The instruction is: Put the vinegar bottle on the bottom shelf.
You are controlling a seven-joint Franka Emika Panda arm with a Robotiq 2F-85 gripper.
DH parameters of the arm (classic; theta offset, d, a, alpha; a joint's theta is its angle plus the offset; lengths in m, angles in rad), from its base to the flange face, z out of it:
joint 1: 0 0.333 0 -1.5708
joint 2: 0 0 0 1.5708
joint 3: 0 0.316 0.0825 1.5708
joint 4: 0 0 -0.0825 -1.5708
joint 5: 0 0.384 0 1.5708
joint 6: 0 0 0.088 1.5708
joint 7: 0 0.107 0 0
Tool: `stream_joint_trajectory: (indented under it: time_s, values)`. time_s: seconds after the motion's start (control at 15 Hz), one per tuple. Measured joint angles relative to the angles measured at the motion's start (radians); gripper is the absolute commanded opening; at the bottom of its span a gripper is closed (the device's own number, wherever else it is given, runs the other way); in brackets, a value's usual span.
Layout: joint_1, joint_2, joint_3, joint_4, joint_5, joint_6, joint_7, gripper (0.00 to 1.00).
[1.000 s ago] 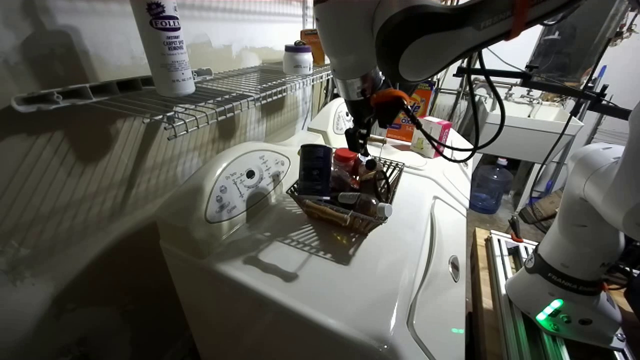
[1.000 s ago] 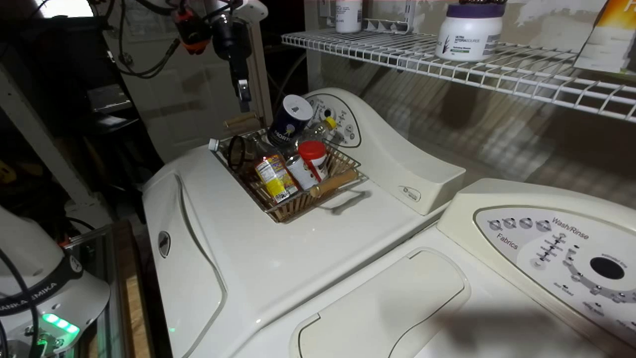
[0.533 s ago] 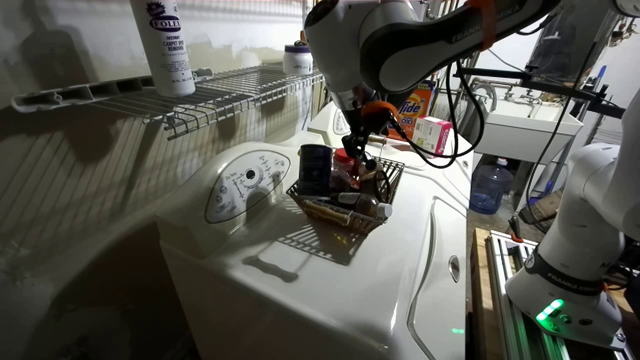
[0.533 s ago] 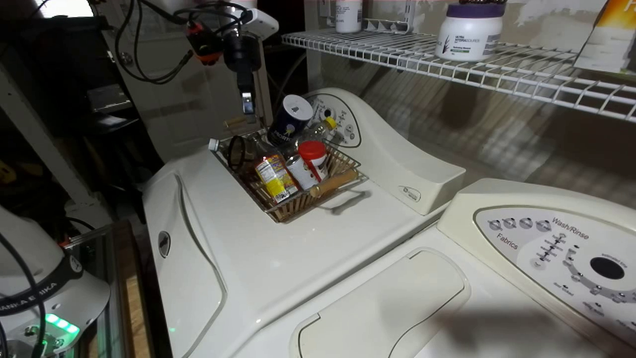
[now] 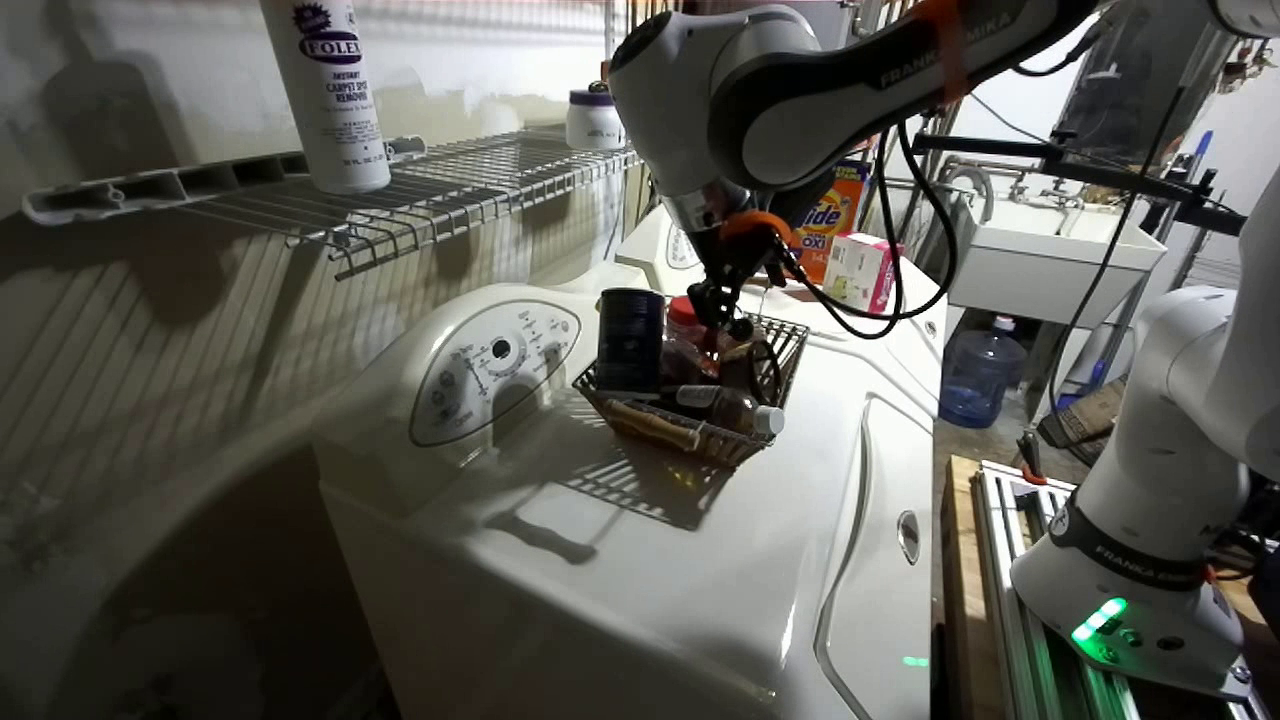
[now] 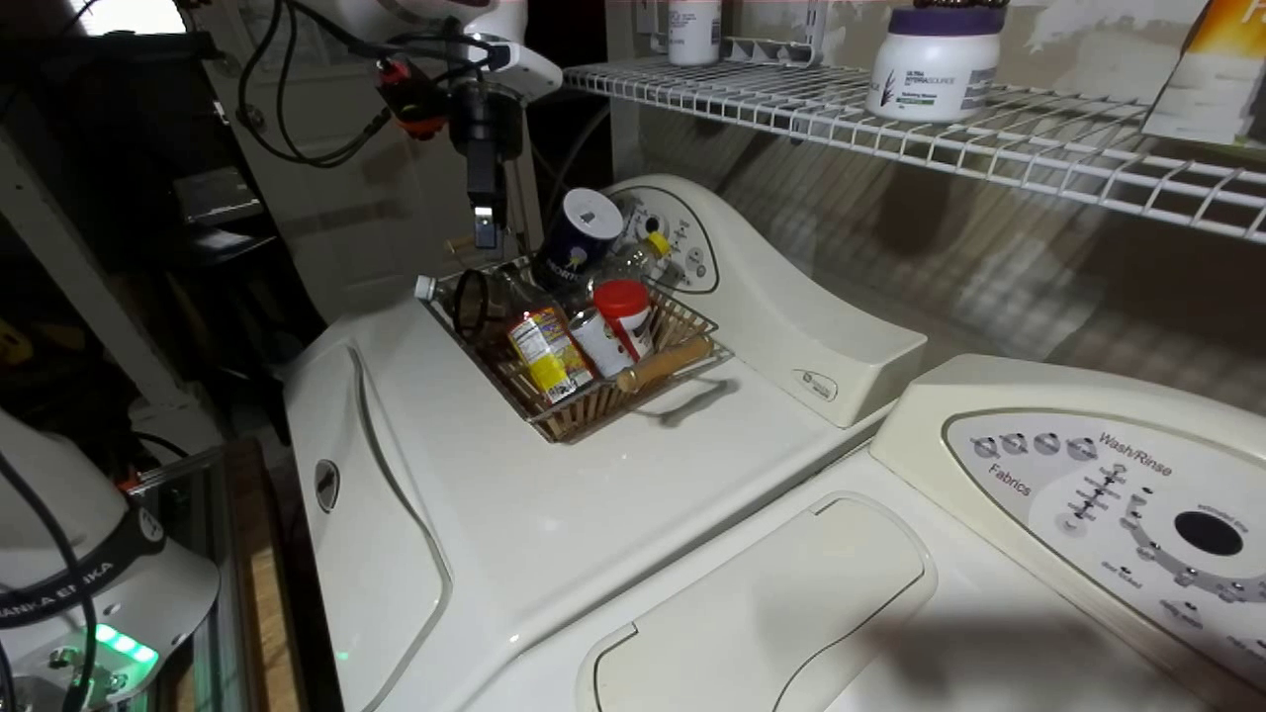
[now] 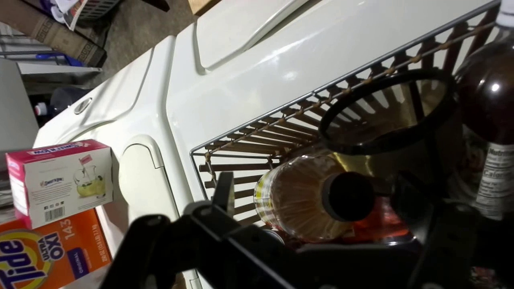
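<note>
The vinegar bottle point(image 7: 297, 196), clear with amber liquid and a black cap, leans in the wire-and-slat basket point(image 6: 584, 419). Its yellow-and-white label shows in an exterior view point(image 6: 551, 358), its dark cap in an exterior view point(image 5: 741, 329). My gripper point(image 7: 317, 194) is open, one finger on each side of the bottle's cap and neck; no contact is seen. The gripper also shows just above the basket in both exterior views point(image 5: 716, 306) point(image 6: 490, 233). The bottom shelf, a white wire grid point(image 5: 480, 190) point(image 6: 1048, 168), runs along the wall above the machines.
Around the bottle in the basket are a dark-rimmed glass vessel point(image 7: 385, 116), a white-capped bottle point(image 5: 740, 410), a dark blue canister point(image 5: 630, 340) and a red-lidded jar point(image 6: 623, 316). A Folex bottle point(image 5: 335, 110) and purple-lidded jar point(image 6: 935, 69) stand on the shelf.
My gripper has moved down toward the basket and a little sideways, to the bottle's cap. The basket and its contents have not visibly moved.
</note>
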Motion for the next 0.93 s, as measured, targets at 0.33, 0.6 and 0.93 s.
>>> stream_joint_trajectory:
  time_s: [0.33, 0.6, 0.93]
  values:
    - [0.0, 0.018, -0.01, 0.0, 0.006, 0.003, 0.013, 0.69]
    - [0.001, 0.029, -0.012, 0.001, 0.018, 0.009, 0.021, 0.39]
    - [0.005, 0.04, -0.013, 0.01, 0.038, 0.025, 0.023, 0.09]
